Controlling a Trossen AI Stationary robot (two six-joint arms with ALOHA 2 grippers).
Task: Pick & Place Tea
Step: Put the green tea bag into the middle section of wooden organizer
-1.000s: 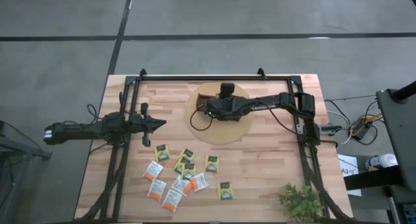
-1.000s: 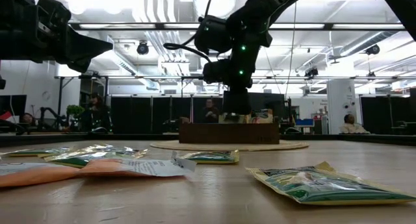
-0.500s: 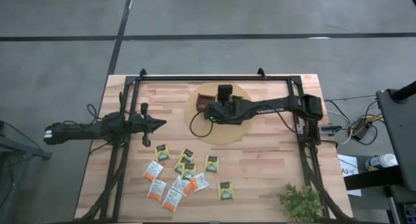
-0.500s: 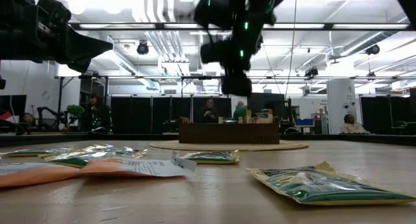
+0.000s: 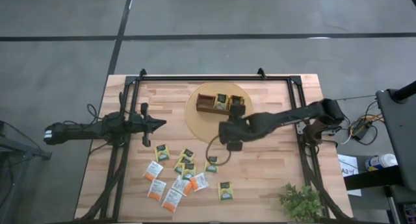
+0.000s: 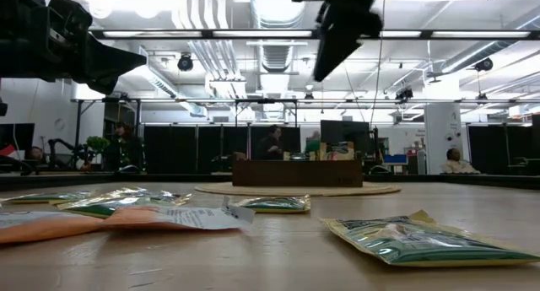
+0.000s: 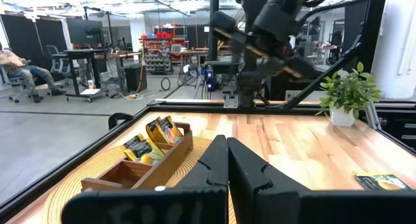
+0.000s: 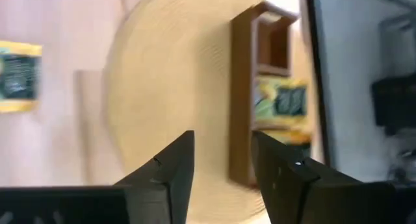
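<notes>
Several tea packets [image 5: 185, 172] lie flat and scattered on the near half of the wooden table; in the low view they show close up [image 6: 396, 238]. Two yellow-green packets [image 5: 227, 102] stand in the brown wooden tray [image 5: 207, 104], which sits on a round woven mat [image 5: 198, 123]. My right gripper [image 5: 227, 134] hangs open and empty high above the mat's near edge [image 8: 221, 152], seen up high in the low view [image 6: 333, 51]. My left gripper [image 5: 159, 123] waits shut at the table's left [image 7: 226, 160], above the table.
A small green plant [image 5: 300, 201] stands at the near right corner. A black frame rail [image 5: 214, 77] runs along the far edge and down both sides. Bare wood [image 5: 279, 152] lies between the mat and the plant. People sit in the room beyond [image 6: 274, 143].
My right gripper has risen out of the tray and swung toward the table's near edge, ending above the mat's near rim with its arm stretched lower across the table. The tray's two packets now show uncovered. The left arm has kept still.
</notes>
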